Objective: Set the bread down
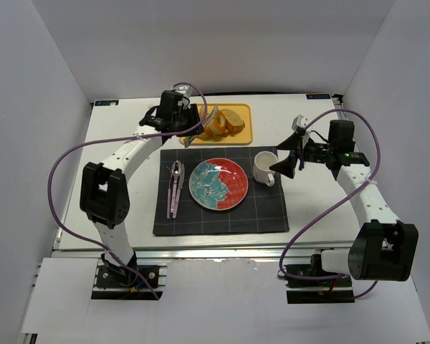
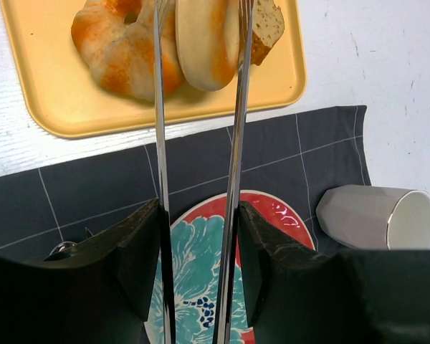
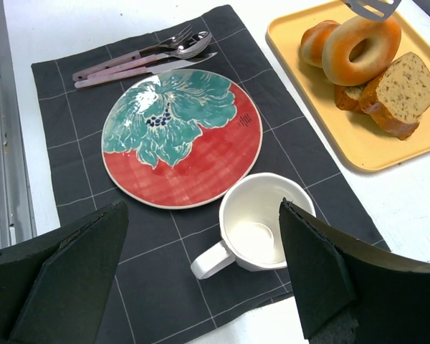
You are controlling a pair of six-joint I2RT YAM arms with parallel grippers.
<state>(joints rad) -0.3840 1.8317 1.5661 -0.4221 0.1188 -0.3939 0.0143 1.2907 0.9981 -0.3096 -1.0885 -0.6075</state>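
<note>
Over the yellow tray (image 2: 50, 93) at the counter's far edge, the left hand (image 2: 198, 215), part-spread, pinches metal tongs (image 2: 233, 143) straddling a bagel (image 2: 206, 43) standing on edge, seeded slice (image 2: 265, 29) alongside, while the right hand (image 3: 202, 215) gapes wide near the mug (image 3: 254, 222).

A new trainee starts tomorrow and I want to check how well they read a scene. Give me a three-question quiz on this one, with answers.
1. True or false: the right gripper is holding the mug.
2. Multiple choice: the bread lies A) in the mug, B) on the yellow tray, C) in the right gripper.
3. Short answer: what tool does the left gripper hold?

Key
1. False: its jaws stand open and empty above the mug.
2. B.
3. Metal tongs, their arms on either side of a bagel.
</note>
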